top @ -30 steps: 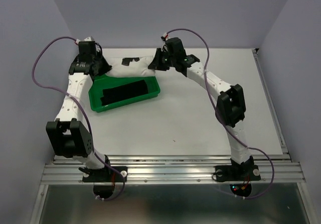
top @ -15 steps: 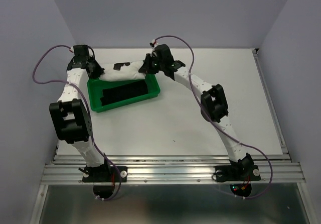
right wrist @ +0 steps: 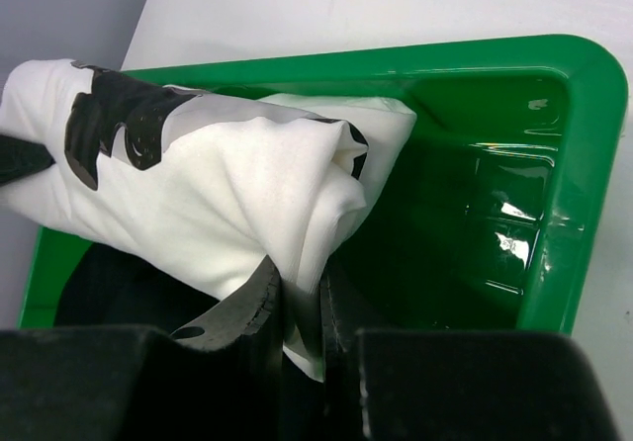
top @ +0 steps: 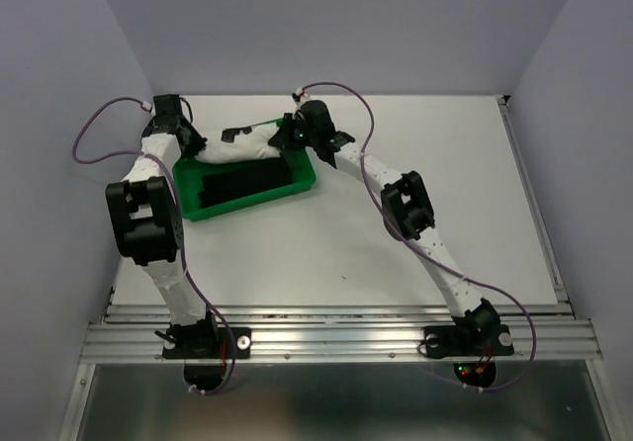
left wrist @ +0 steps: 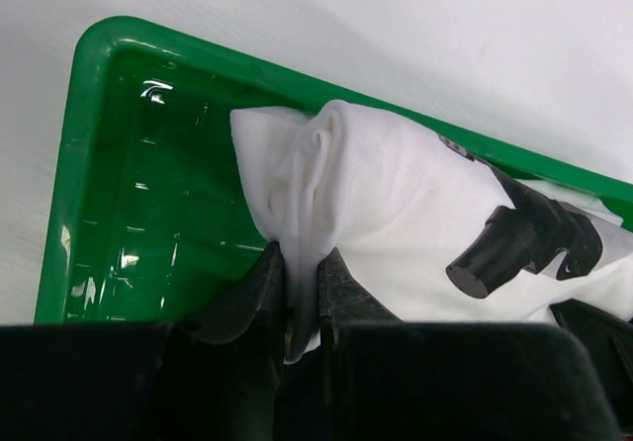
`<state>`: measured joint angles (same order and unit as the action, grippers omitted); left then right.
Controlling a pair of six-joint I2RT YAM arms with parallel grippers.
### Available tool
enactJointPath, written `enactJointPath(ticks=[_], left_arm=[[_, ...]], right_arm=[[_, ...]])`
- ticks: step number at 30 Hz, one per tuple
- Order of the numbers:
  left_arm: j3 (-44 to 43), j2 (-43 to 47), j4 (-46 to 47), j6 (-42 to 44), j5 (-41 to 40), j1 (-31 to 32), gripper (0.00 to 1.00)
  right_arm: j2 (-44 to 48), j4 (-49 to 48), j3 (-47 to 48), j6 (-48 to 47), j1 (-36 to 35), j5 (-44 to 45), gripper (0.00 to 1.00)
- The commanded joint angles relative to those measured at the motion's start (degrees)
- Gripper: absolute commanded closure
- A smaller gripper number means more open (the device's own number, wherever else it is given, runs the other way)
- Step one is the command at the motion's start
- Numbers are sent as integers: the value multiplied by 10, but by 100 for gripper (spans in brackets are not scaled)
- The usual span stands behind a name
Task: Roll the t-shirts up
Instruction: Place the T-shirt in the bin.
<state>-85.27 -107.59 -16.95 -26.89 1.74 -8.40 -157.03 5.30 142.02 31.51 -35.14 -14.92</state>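
The white t-shirt [top: 240,147], rolled into a bundle with black print, hangs between my two grippers over the far part of the green tray [top: 307,179]. My left gripper [top: 195,144] is shut on its left end, with a fold of white t-shirt [left wrist: 396,199] pinched at the left gripper [left wrist: 300,273]. At its right end my right gripper [top: 283,136] is shut too, the white t-shirt [right wrist: 227,179] squeezed in the right gripper [right wrist: 302,298]. The black t-shirt [top: 245,181] lies rolled inside the tray, nearer than the white one.
The green tray [left wrist: 94,154] sits at the table's far left, its rim [right wrist: 588,164] just beyond the white bundle. The grey side wall [top: 59,115] stands close behind the left arm. White table top [top: 415,144] stretches to the right of the tray.
Both arms have carried the white t-shirt leftward and nearer, down from higher in the air to over the tray's far part. Both grips have held.
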Motion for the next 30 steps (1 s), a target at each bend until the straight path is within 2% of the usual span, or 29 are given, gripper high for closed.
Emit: enactJointPath(ticks=[1,8,19,22,25,26,27,30], left_arm=[[-15,-17,33,-8,-44,-13,100],[-34,-73,0,-5,-48,-13,100],[-16,-65,-13,2,-67,-14,100],[-31,-82,-28,8,-62,-14,100],[-29,-83,-33,13,-65,-14,83],[-24,-76,-30,15,-65,-14,76],[-24,-72,-30,18,-64,-14,65],[-24,-57,-34,25,-69,-14,53]], right_arm=[[-4,-47,12,-5,9,26,99],[5,-44,-19,-7,9,30,99],[52,-30,-72,-17,9,38,99],[65,-25,-93,-25,9,41,65],[85,-29,-117,-32,9,44,57],[89,-29,-118,-34,9,45,50],[100,-28,-120,-38,9,46,47],[115,-25,-119,-44,9,52,39]])
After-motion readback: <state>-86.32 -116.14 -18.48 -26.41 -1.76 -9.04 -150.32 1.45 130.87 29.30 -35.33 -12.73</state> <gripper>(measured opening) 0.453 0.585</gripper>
